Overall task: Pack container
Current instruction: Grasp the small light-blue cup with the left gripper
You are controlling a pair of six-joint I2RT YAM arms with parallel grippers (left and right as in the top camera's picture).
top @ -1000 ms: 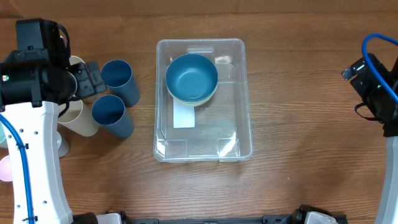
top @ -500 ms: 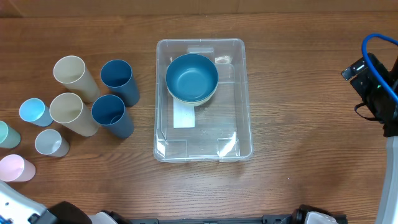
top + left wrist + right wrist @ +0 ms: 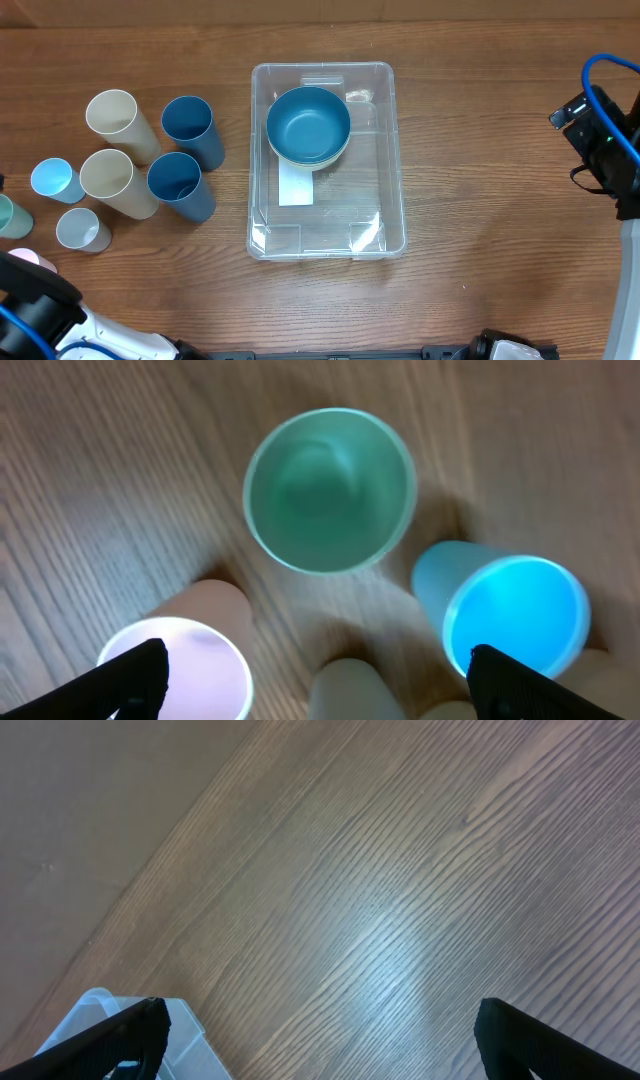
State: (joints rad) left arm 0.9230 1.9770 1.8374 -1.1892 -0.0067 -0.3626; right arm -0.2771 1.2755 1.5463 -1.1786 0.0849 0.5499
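Note:
The clear rectangular container [image 3: 385,205] sits mid-table with a white label on its base. A round blue bowl [image 3: 308,124] lies in its far end. My left gripper [image 3: 320,685] is open and empty. It hovers above the small cups at the table's left edge: a green cup [image 3: 330,490], a light blue cup [image 3: 515,615], a pink cup [image 3: 175,670] and a pale cup [image 3: 350,690] between the fingers. My right gripper [image 3: 325,1040] is open and empty over bare wood, with the container's corner [image 3: 190,1035] at its left finger.
Left of the container stand two tall cream cups [image 3: 112,113], [image 3: 108,174] and two dark blue cups [image 3: 187,120], [image 3: 175,178]. The small light blue [image 3: 52,178], grey [image 3: 80,228] and green [image 3: 8,215] cups are nearer the left edge. My left arm [image 3: 40,310] is at the bottom left and my right arm [image 3: 605,140] at the far right.
My left arm left its place over the tall cups at the upper left, uncovering them, and now sits at the bottom left, partly covering the pink cup. The right arm has not moved.

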